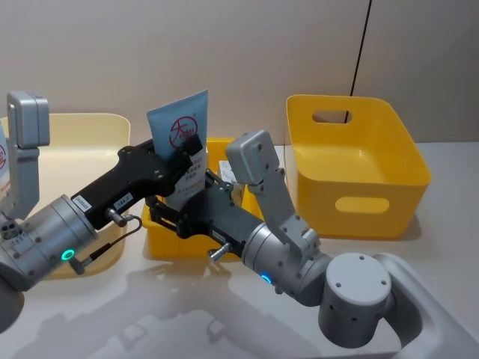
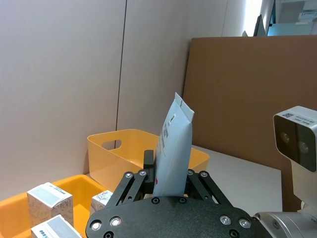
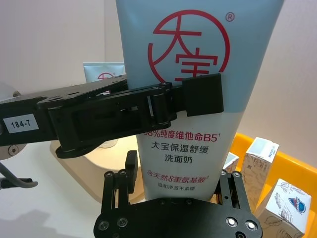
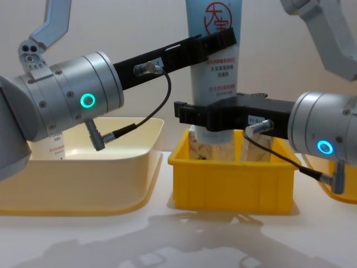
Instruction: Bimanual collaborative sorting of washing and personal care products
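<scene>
Right gripper (image 4: pixel 215 120) sits at the lower end of one blue tube (image 4: pixel 215 72), which stands upright over the small yellow bin (image 4: pixel 231 178); cannot tell whether it grips. Left gripper (image 4: pixel 220 42) is clamped on the tube at its red logo. Three cartons (image 3: pixel 262 153) are visible in that bin. Cream bin (image 4: pixel 83 178), to the left, holds one second tube (image 3: pixel 101 73). One large yellow bin (image 1: pixel 359 161) sits far right.

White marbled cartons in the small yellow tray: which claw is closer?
Right. The right gripper brackets the light-blue squeeze tube low, just above the cartons; the left gripper clamps it higher.
</scene>
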